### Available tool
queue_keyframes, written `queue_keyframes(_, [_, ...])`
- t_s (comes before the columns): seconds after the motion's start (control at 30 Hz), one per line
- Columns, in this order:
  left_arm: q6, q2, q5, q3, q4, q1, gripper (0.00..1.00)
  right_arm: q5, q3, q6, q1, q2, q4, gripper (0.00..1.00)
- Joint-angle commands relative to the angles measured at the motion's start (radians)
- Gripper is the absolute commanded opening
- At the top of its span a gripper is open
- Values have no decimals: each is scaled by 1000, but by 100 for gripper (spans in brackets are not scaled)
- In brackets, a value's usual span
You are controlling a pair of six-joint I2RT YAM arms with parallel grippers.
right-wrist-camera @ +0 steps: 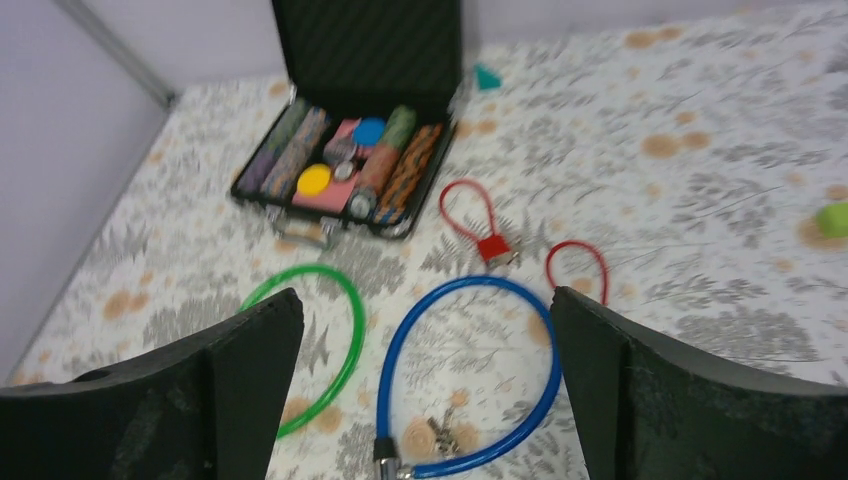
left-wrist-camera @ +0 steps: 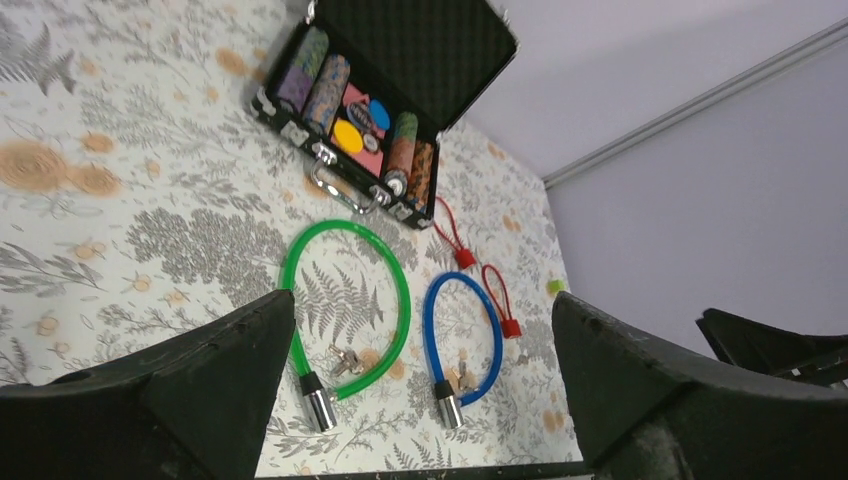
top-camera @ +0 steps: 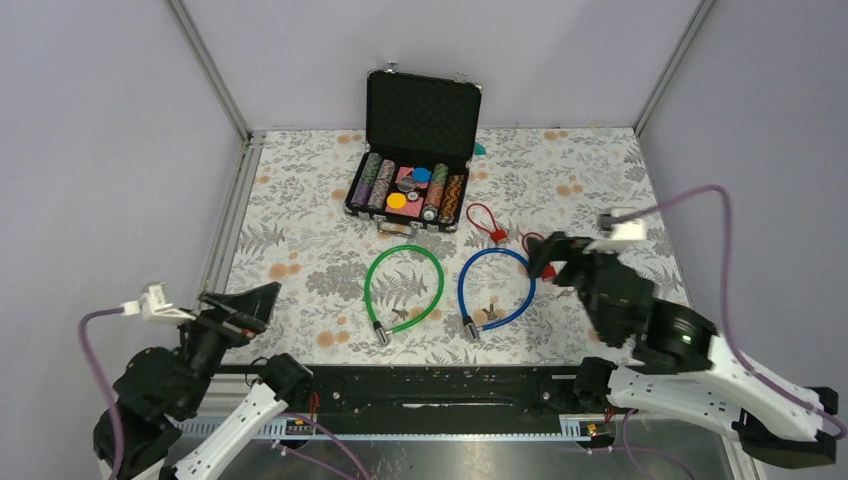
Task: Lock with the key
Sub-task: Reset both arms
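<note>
Two cable locks lie side by side on the floral table. The green cable lock (top-camera: 440, 280) (left-wrist-camera: 402, 300) (right-wrist-camera: 352, 300) has a chrome barrel (top-camera: 381, 335) (left-wrist-camera: 320, 408), and its keys (top-camera: 403, 317) (left-wrist-camera: 345, 360) lie inside the loop. The blue cable lock (top-camera: 462, 285) (left-wrist-camera: 428, 330) (right-wrist-camera: 400, 335) has its keys (top-camera: 490, 317) (left-wrist-camera: 462, 378) (right-wrist-camera: 440, 432) beside its barrel (top-camera: 468, 330) (left-wrist-camera: 449, 405). My right gripper (top-camera: 555, 262) (right-wrist-camera: 425, 295) hangs open just right of the blue loop and holds nothing. My left gripper (top-camera: 245, 305) (left-wrist-camera: 420, 296) is open and empty at the near left, apart from the locks.
An open black case (top-camera: 422, 115) (left-wrist-camera: 420, 50) (right-wrist-camera: 365, 40) of poker chips stands at the back centre. One small red loop lock lies between the case and the blue lock, and a second at the blue loop's right. The second loop (left-wrist-camera: 500, 300) (right-wrist-camera: 577, 268) lies close by my right fingers.
</note>
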Motion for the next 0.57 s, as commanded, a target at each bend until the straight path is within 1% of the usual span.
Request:
queue_keyframes(0.0, [93, -67, -69, 97, -86, 4, 99, 244, 13, -89, -4, -160, -74, 100])
queue_keyframes(0.1, [111, -135, -81, 135, -92, 4, 99, 295, 23, -104, -4, -277, -90, 99])
queue_keyframes(0.27, [127, -180, -72, 167, -91, 4, 99, 331, 31, -125, -4, -418, -98, 99])
queue_keyframes(0.53, [148, -186, -81, 174, -98, 8, 99, 357, 29, -116, -3, -490, -136, 100])
